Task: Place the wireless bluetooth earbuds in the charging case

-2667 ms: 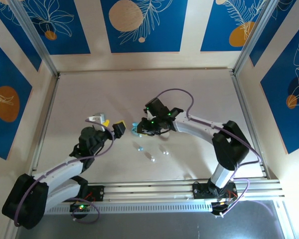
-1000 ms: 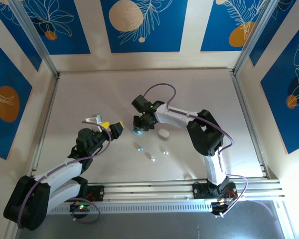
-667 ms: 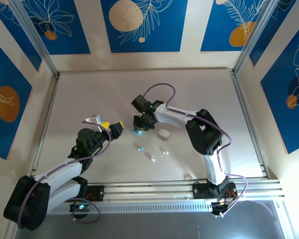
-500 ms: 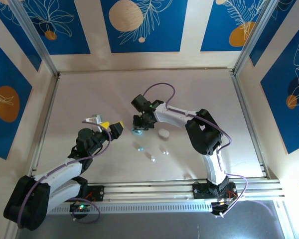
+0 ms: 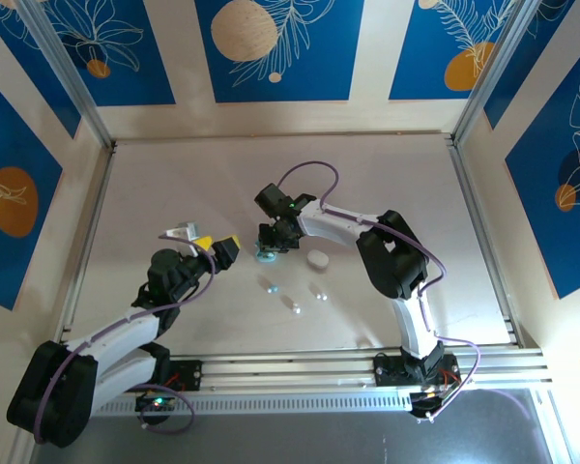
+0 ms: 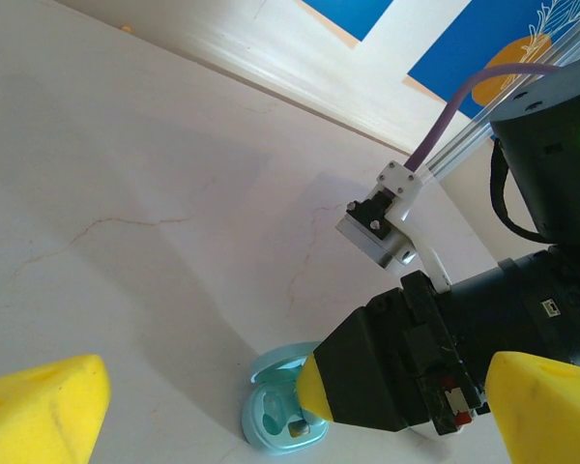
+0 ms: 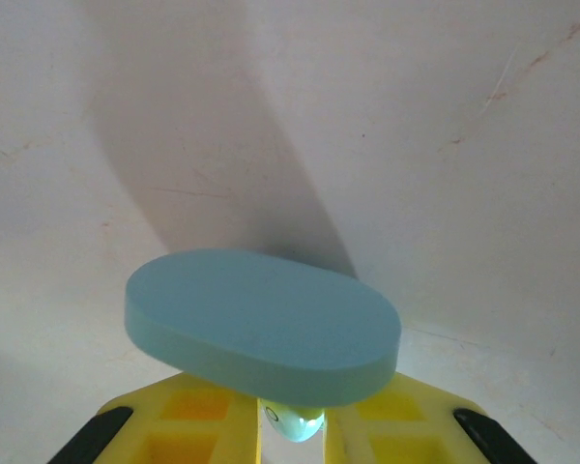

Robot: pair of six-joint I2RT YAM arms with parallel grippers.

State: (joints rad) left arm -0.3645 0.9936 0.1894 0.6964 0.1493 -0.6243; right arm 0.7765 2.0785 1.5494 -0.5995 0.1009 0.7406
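Note:
The pale blue charging case (image 5: 265,256) lies open mid-table, its lid (image 7: 261,329) raised. My right gripper (image 5: 271,246) hangs right over it, shut on a pale blue earbud (image 7: 292,422) pinched between its yellow fingers (image 7: 203,425). In the left wrist view one yellow fingertip (image 6: 314,387) of the right gripper sits above the case's sockets (image 6: 280,418). Three loose earbuds lie nearer the arms: one pale blue (image 5: 272,286) and two white (image 5: 297,307) (image 5: 319,293). My left gripper (image 5: 219,243) stands open and empty, a little left of the case.
A closed white oval case (image 5: 317,259) lies just right of the blue one. The right arm's purple cable (image 5: 309,169) loops above the case. Aluminium rails (image 5: 474,222) and patterned walls close in the table on three sides.
The right gripper came left from above the white case to over the blue case, baring the white case. Over the last second it has barely shifted. The left arm has stayed still.

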